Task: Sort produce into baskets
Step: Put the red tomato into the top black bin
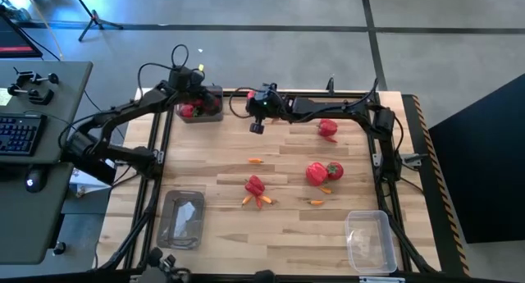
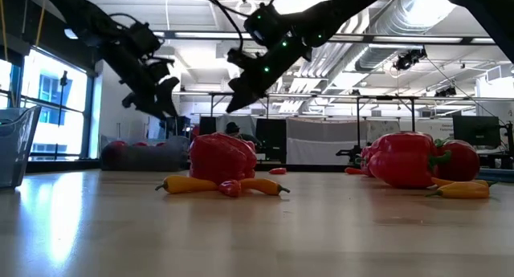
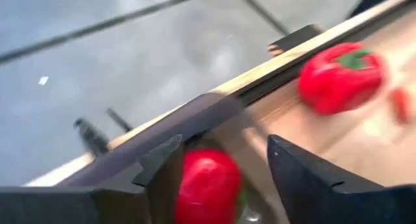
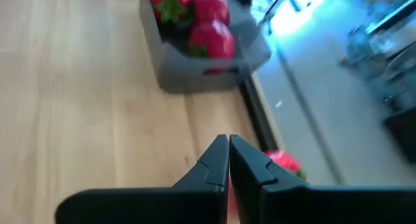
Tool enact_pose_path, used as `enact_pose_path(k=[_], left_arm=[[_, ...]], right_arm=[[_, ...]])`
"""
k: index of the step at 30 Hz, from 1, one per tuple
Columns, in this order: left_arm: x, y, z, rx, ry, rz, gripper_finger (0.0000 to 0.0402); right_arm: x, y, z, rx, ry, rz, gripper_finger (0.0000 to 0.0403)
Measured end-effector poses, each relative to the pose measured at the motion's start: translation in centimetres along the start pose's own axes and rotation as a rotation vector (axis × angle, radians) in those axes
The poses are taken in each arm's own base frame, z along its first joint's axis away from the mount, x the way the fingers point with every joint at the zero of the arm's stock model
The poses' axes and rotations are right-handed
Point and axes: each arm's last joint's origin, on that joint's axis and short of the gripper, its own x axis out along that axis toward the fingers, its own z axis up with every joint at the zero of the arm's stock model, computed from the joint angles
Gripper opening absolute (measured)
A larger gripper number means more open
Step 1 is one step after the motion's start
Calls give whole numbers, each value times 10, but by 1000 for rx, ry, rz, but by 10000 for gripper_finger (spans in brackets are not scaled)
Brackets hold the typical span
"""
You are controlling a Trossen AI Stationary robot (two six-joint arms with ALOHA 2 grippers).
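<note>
Jaws apart; no legible writing.

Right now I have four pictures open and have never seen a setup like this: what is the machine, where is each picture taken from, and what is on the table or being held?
The machine is two dark robot arms at a wooden table. One picture looks straight down, one looks level across the tabletop, and each wrist has its own camera.

The left gripper hangs open over the far basket, which already holds red produce. It holds nothing; a red piece shows just below its fingers. The right gripper is shut and empty, above the table near that basket.

Two empty baskets sit at the near edge, one left and one right. Red peppers and slim orange pieces lie loose between them.
</note>
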Motion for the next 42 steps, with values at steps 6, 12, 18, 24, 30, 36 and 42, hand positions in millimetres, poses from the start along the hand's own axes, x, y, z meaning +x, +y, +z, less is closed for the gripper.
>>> enact_pose_path(k=[6,12,18,24,30,36,42], left_arm=[[-19,-20,11,107,-135,-139,102],[-20,-33,0,142,-303,-226,11],[-21,-41,-10,184,-397,-356,9],[-21,-46,-11,204,-409,-383,1],[-23,-51,-10,223,-427,-443,1],[-24,-58,-11,236,-421,-474,0],[-25,-63,-12,246,-418,-493,0]], right_arm=[[3,-8,-12,101,44,74,0],[9,5,-35,184,-10,94,0],[8,19,-58,299,-39,116,0],[-33,20,-59,338,-47,132,0],[-96,23,-55,329,111,172,0],[-157,41,-60,336,345,225,0],[-204,57,-73,393,576,218,6]])
